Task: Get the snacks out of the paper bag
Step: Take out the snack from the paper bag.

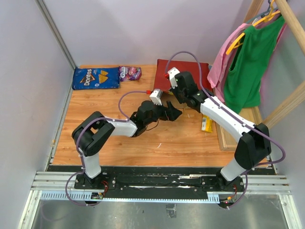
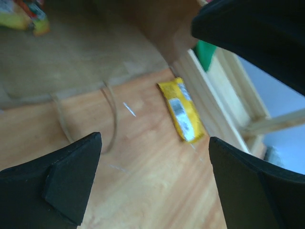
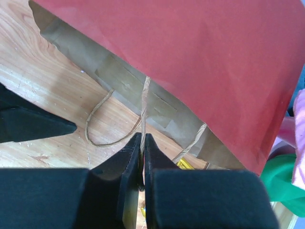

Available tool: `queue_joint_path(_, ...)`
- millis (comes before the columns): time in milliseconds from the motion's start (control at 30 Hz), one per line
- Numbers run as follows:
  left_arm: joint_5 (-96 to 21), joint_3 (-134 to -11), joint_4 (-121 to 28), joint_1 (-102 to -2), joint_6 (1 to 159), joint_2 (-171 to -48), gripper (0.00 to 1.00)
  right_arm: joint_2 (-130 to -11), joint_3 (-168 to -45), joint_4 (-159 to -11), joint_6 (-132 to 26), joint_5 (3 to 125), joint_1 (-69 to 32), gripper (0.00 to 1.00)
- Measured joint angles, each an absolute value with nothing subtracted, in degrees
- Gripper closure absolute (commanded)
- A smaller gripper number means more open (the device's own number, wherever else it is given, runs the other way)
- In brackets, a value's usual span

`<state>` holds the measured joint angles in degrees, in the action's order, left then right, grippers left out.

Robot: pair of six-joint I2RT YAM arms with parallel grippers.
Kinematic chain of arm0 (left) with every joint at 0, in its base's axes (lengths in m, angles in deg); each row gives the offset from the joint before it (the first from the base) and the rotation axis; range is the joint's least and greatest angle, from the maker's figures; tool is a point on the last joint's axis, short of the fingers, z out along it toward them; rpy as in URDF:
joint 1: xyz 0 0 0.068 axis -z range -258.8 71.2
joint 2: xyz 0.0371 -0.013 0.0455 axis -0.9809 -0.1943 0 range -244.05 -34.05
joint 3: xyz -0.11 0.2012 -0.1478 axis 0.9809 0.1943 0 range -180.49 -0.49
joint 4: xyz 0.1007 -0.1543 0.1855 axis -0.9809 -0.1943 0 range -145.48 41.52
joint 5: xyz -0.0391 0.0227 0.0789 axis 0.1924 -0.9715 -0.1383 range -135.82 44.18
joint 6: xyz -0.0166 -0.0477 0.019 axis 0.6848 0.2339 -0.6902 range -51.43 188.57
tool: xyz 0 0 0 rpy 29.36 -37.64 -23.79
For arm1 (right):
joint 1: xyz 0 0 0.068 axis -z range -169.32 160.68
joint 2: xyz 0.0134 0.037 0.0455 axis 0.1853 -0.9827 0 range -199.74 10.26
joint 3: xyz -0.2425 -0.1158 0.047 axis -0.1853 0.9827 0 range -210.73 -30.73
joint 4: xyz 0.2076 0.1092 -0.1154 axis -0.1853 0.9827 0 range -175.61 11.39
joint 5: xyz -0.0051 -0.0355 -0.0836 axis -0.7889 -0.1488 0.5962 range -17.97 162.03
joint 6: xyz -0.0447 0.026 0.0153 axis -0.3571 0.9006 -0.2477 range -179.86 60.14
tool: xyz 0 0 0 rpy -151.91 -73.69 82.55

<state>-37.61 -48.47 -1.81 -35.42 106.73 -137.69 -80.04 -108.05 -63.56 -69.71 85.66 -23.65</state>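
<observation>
Two arms reach over the wooden table (image 1: pixel 143 143) toward the red paper bag (image 3: pixel 205 47); it lies flat on its side at the far edge, right of centre, with its mouth turned to the arms and brown kraft showing inside. The right gripper (image 3: pixel 142 139) has its fingers pressed together on one thin twisted paper handle (image 3: pixel 144 100), which runs taut from the bag's upper rim down into the pinch; the second handle loop (image 3: pixel 87 125) lies slack on the wood in front of the mouth. The left gripper (image 2: pixel 155 140) stands wide apart and holds nothing; it hovers above the table just before the bag's mouth, close beside the right gripper.

Several snacks are already outside the bag: a blue Doritos bag (image 1: pixel 96 78) lies flat at the far left corner, with a purple candy packet (image 1: pixel 129 73) just beside it on the right; a yellow bar (image 2: pixel 182 110) lies on the wood near the right edge, next to the base of a wooden rack (image 1: pixel 286 102). One blurred yellow-and-orange packet (image 2: pixel 23 16) rests on brown paper at the bag's mouth; whether it is fully inside I cannot tell. A green top (image 1: pixel 245 67) and a pink garment (image 1: pixel 224 57) hang from the rack at the right.
</observation>
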Motion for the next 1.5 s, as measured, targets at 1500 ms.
queue_joint_path(1500,-80.19,-76.62,-29.24,-24.41,54.95,-158.26,0.02,-74.27,-112.32,-63.17,-64.05,68.11,-17.18,0.87)
